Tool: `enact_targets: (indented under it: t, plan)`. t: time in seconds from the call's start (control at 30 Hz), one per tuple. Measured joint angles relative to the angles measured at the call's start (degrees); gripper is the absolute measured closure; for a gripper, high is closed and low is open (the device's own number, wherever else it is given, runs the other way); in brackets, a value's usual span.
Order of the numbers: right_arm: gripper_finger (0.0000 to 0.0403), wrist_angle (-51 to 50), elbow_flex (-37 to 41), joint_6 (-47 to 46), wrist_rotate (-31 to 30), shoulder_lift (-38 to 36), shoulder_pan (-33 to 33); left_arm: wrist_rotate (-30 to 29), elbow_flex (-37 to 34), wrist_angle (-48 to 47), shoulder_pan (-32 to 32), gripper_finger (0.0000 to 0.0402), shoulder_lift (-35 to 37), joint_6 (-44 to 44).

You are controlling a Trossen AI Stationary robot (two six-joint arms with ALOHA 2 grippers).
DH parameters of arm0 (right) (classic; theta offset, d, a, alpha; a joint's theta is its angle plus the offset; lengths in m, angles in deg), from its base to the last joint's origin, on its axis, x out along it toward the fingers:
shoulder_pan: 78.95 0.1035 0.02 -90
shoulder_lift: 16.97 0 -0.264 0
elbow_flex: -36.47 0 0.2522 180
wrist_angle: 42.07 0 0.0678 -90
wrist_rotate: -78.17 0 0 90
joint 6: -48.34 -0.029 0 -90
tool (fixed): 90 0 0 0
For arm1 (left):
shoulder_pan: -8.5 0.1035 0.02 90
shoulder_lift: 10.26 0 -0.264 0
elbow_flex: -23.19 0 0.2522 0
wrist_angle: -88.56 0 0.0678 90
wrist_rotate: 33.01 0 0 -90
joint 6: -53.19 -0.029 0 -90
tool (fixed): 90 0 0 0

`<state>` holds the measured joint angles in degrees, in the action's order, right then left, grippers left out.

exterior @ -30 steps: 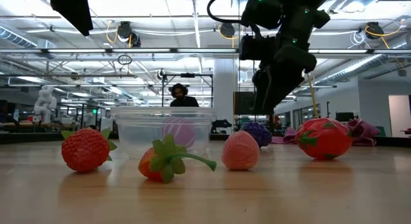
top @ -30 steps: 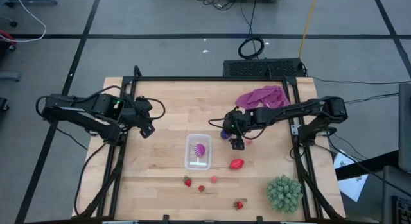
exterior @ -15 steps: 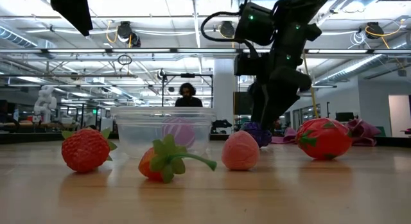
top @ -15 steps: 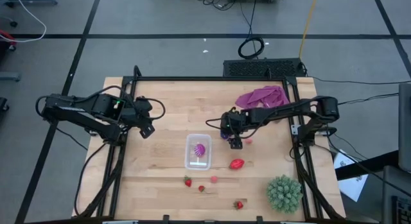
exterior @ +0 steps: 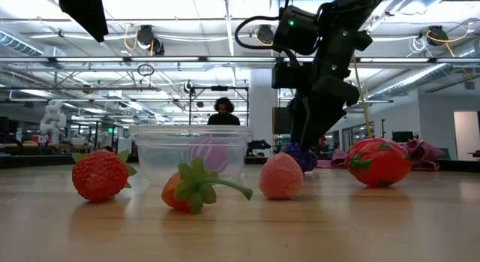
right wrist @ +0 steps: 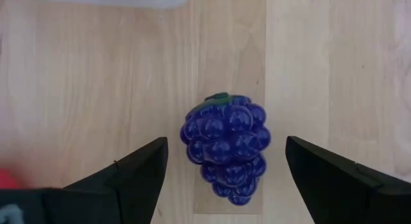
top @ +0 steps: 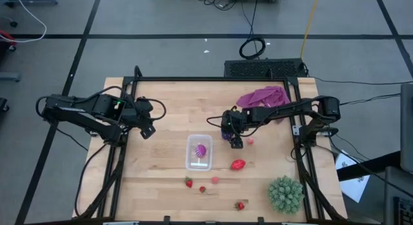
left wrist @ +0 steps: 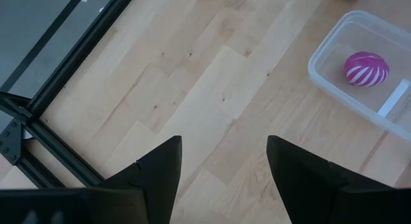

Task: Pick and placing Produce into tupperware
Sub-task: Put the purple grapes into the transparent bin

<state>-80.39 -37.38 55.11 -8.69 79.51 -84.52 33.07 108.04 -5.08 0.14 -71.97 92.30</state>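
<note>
Grape bunch (right wrist: pixel 225 146) now sits between the right gripper's (right wrist: pixel 225 165) spread jaws, lowered for pickup.

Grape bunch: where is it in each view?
High view: grape bunch under the right gripper, mostly hidden.
Low view: grape bunch behind the pink fruit.
Left wrist view: not in it.
Right wrist view: centre, between open fingers.
Shared landmark: the tupperware, beside it.

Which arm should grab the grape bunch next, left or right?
Right. Its end effector hangs open directly over the grape bunch, one finger on each side. The left end effector waits at the table's left edge, far off.
</note>
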Motion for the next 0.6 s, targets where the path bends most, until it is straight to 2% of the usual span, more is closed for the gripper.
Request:
enact_targets:
  t: [0.33, 0.6]
  plan:
    - [0.0096, 1.5, 0.0, 0.1, 0.0, 0.2, 0.0, 0.0, 0.0, 0.0, 0.0, 0.0169, 0.0, 0.0]
    - [0.0096, 2.2, 0.0, 1.5, 0.0, 4.7, -0.1, 0.0, 0.0, 0.0, 0.0, 0.0169, 0.0, 0.0]
